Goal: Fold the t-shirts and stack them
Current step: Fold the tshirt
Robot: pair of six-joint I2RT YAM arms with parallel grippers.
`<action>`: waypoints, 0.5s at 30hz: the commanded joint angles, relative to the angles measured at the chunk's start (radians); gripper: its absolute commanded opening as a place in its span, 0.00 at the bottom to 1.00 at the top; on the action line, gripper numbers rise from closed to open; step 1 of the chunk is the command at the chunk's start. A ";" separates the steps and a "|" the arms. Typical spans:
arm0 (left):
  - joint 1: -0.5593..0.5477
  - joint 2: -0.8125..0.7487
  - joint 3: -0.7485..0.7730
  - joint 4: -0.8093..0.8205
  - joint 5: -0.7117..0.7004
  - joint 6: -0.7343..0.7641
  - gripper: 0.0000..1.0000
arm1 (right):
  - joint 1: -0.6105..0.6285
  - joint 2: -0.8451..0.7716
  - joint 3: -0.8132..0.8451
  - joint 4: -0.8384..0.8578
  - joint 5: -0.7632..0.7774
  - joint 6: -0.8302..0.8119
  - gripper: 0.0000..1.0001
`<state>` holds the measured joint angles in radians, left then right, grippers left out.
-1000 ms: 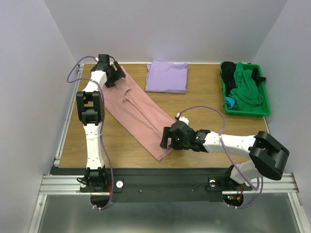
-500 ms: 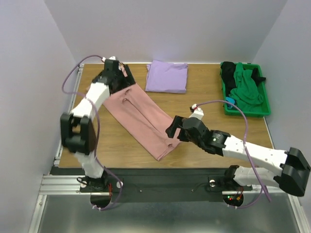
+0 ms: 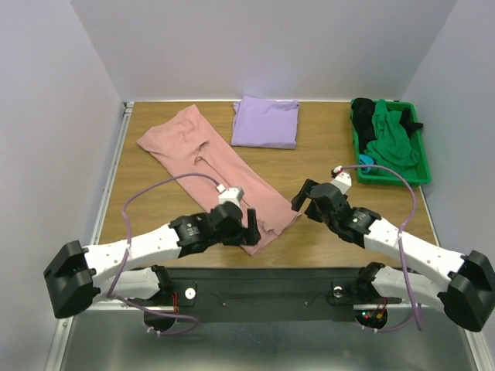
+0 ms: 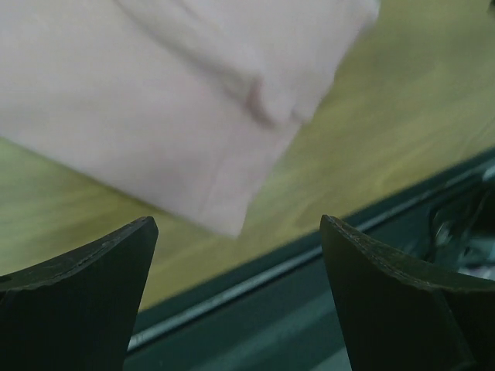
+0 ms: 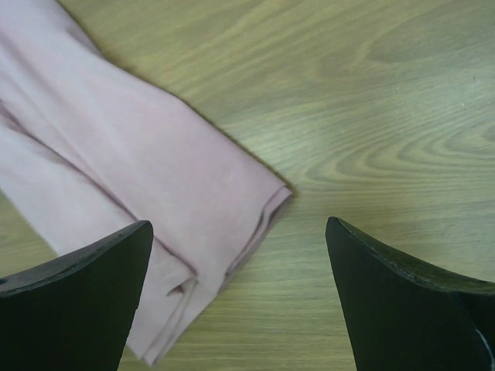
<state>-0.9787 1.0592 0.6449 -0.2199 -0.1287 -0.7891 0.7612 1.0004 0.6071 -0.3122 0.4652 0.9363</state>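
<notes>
The dusty-pink t-shirt (image 3: 213, 171) lies as a long folded strip running diagonally from the far left toward the near middle of the table; no print shows. The lavender t-shirt (image 3: 265, 122) sits folded at the back centre. My left gripper (image 3: 250, 222) hovers open at the strip's near end, and its wrist view shows the pink corner (image 4: 162, 116) ahead of the empty gripper (image 4: 238, 219). My right gripper (image 3: 302, 198) is open just right of that end. In the right wrist view the folded pink edge (image 5: 131, 178) lies by the left finger, and the gripper (image 5: 238, 224) is empty.
A green bin (image 3: 421, 179) at the back right holds green and black clothes. The table's near edge and dark metal rail (image 4: 309, 263) run just below the left gripper. Bare wood (image 5: 371, 116) lies to the right of the pink strip.
The left arm has swung from the shirt's far left corner down to its near end. The right arm has drawn back to the right. The pink strip lies free on the table.
</notes>
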 commanded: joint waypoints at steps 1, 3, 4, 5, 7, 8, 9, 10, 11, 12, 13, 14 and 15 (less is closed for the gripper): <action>-0.173 0.031 0.027 -0.005 -0.093 -0.101 0.98 | -0.031 0.084 0.025 -0.001 -0.046 -0.056 0.99; -0.218 0.082 0.053 -0.033 -0.101 -0.096 0.98 | -0.049 0.141 0.039 0.001 -0.080 -0.059 0.97; -0.247 0.138 0.065 -0.054 -0.110 -0.093 0.98 | -0.062 0.158 0.045 -0.001 -0.103 -0.063 0.96; -0.264 0.165 0.079 -0.058 -0.112 -0.078 0.97 | -0.066 0.171 0.048 0.001 -0.114 -0.067 0.95; -0.284 0.248 0.130 -0.079 -0.149 -0.038 0.95 | -0.074 0.210 0.057 0.002 -0.123 -0.067 0.93; -0.294 0.274 0.168 -0.105 -0.164 -0.027 0.94 | -0.077 0.222 0.060 0.002 -0.123 -0.064 0.91; -0.295 0.322 0.188 -0.124 -0.202 -0.013 0.93 | -0.082 0.240 0.066 0.002 -0.134 -0.056 0.85; -0.295 0.347 0.206 -0.163 -0.219 -0.007 0.90 | -0.082 0.251 0.069 0.004 -0.141 -0.057 0.82; -0.295 0.372 0.226 -0.177 -0.235 0.004 0.89 | -0.083 0.260 0.072 0.005 -0.151 -0.062 0.81; -0.295 0.413 0.257 -0.191 -0.250 0.013 0.89 | -0.082 0.265 0.074 0.007 -0.158 -0.063 0.80; -0.296 0.433 0.269 -0.223 -0.271 0.017 0.87 | -0.083 0.279 0.075 0.010 -0.171 -0.063 0.78; -0.295 0.450 0.282 -0.233 -0.279 0.027 0.87 | -0.085 0.283 0.076 0.015 -0.177 -0.063 0.75; -0.295 0.464 0.291 -0.234 -0.282 0.033 0.86 | -0.085 0.290 0.074 0.019 -0.183 -0.065 0.72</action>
<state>-1.2724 1.4872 0.8703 -0.3580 -0.3042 -0.8017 0.6853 1.2793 0.6415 -0.3134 0.3161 0.8822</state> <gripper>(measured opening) 0.873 0.745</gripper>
